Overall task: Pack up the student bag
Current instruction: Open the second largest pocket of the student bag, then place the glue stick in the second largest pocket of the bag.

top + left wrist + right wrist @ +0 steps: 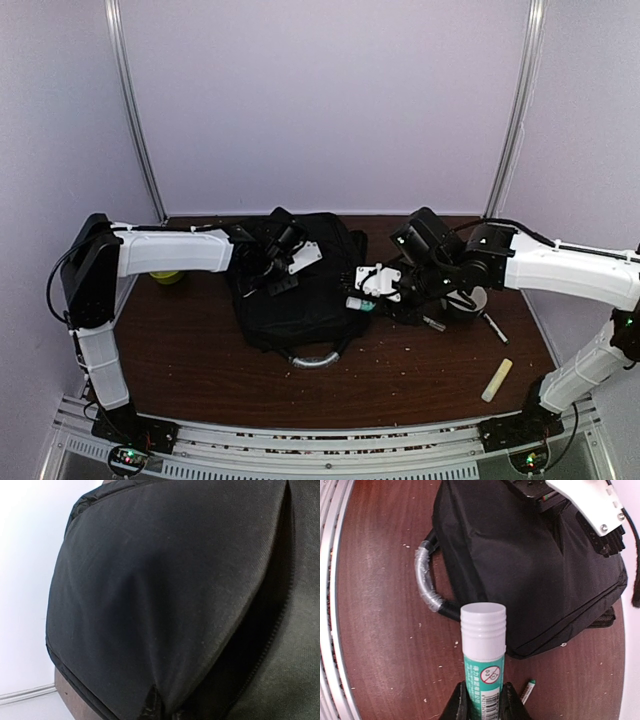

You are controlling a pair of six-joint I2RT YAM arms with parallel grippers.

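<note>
The right fingers (512, 706) clamp a glue stick (482, 645) just right of the student bag (530, 575), cap aimed at it. The bag lies flat on the desk (200, 370). The left fingers (272, 280) sit on its top, grip unclear.

- Soft, even light is thrown from above the student bag (300, 290); the walls (330, 100) behind it are tinted violet.
- Weak, short shadows are cast on the table (200, 360) around the bag.
- Glare is caught on the wrapped handle (425, 580) at the bag's edge.
- In the left wrist view the bag's fabric is rendered dark and soft; the background left of it is blown out white.
- Beside the bag, the glue stick (482, 645) is shown sharp, while the table rim is bent by lens distortion.
</note>
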